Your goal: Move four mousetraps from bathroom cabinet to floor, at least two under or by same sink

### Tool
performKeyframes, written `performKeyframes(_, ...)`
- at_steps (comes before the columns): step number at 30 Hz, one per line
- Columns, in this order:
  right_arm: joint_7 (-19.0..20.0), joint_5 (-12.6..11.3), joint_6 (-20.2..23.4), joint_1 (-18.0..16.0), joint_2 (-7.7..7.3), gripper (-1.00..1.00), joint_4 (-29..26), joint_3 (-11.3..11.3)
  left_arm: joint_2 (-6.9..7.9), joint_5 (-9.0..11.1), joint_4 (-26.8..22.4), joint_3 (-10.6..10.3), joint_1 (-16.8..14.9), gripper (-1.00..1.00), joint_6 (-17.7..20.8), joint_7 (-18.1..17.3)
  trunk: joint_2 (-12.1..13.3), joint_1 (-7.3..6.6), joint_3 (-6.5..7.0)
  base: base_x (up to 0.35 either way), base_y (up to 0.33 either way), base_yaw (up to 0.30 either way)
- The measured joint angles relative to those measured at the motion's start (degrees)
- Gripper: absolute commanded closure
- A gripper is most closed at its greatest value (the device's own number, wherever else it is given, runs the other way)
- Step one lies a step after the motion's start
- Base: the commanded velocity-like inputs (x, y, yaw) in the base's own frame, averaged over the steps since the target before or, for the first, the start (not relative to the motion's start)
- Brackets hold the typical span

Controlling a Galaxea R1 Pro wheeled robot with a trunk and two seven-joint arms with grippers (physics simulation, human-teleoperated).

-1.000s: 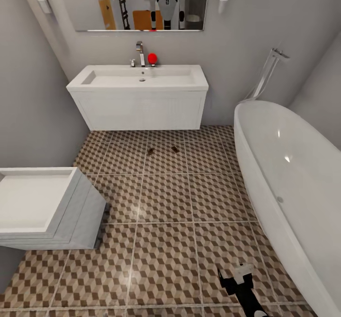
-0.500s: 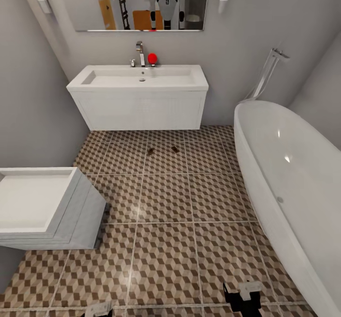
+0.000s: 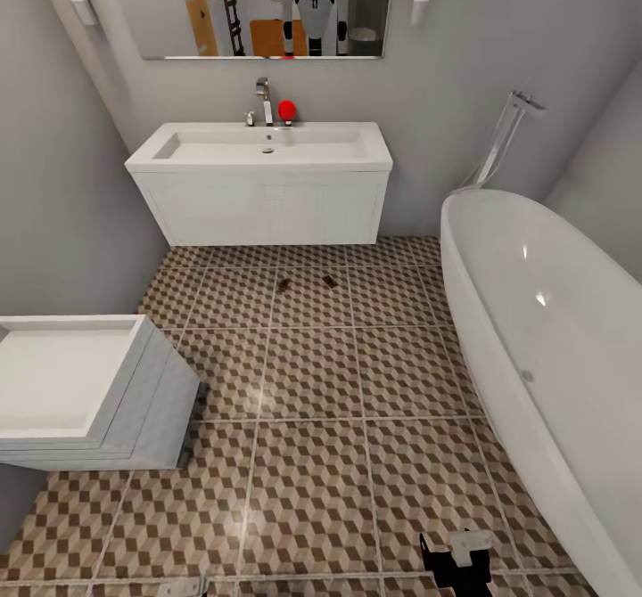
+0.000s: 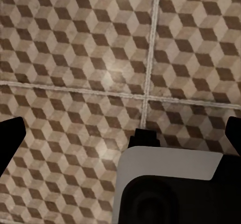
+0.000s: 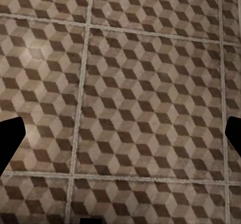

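Two small brown mousetraps (image 3: 283, 285) (image 3: 330, 281) lie on the cube-patterned bathroom floor (image 3: 312, 374), just in front of the white sink (image 3: 259, 144) and its vanity. They sit about a hand's width apart. My right gripper (image 3: 456, 545) hangs low over the floor near the bathtub, far from the traps. In the right wrist view my right gripper (image 5: 120, 136) is open over bare tiles. My left gripper (image 4: 120, 138) is open too, with only floor between its fingers (image 4: 10, 143). A cabinet is in view.
A square white cabinet (image 3: 80, 388) stands at the left. The big oval bathtub (image 3: 553, 347) fills the right side. A mirror (image 3: 267, 4) above the sink reflects the robot. A tap and a red object (image 3: 286, 110) stand on the basin's back edge.
My right gripper has drawn back toward the bottom edge of the head view. The left gripper rose briefly into that edge, then sank again. The traps have not moved.
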Motion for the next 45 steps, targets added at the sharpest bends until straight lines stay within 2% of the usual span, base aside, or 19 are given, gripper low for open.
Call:
performKeyframes(18,-0.01,-0.09,-0.08,0.0,0.14,-1.0,0.0,0.0,-0.24,0.0,1.38,-0.09,0.0,-1.0,0.01,0.01,0.0,0.0,0.1,0.0,0.0,0.0)
performKeyframes(34,-0.01,-0.09,-0.09,0.0,0.18,-1.0,0.0,0.0,-0.38,0.01,2.16,-0.17,0.0,-1.0,0.0,-0.08,0.0,0.0,1.41,0.0,0.0,0.0)
performKeyframes(45,-0.01,-0.09,-0.09,0.0,0.18,-1.0,0.0,0.0,-1.25,0.02,2.82,-0.19,0.0,-1.0,-0.01,-0.08,0.0,0.0,2.4,0.0,0.0,0.0)
